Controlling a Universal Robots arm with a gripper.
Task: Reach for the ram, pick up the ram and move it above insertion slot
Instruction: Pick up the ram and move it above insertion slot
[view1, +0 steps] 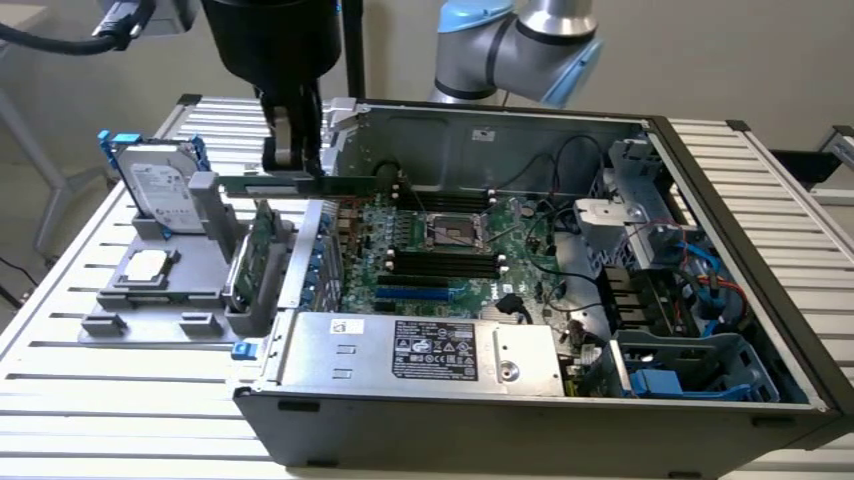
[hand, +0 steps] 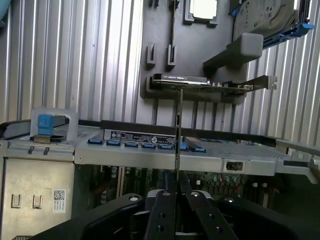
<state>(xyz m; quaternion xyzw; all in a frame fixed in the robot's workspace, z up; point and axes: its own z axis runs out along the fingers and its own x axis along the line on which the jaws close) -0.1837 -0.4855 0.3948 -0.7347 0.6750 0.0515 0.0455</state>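
Note:
The ram (view1: 350, 186), a thin green stick, hangs level in the air over the edge of the open computer case on the exterior view's left, above the holder tray's inner side. My gripper (view1: 292, 165) comes down from above and is shut on the stick's top edge. In the wrist view the ram (hand: 179, 125) shows edge-on as a thin line running out from between my fingers, with the gripper (hand: 178, 189) clamped on it. The insertion slot (view1: 434, 262) is one of several long black sockets on the motherboard, lower and toward the exterior view's right of the ram.
A grey holder tray (view1: 127, 300) beside the case carries a hard drive with blue rails (view1: 160, 185), a CPU (view1: 147, 265) and an upright green expansion card (view1: 254, 255). Inside the case are a silver CPU socket (view1: 461, 232), a blue slot (view1: 420, 295), cables and a power supply (view1: 427, 350).

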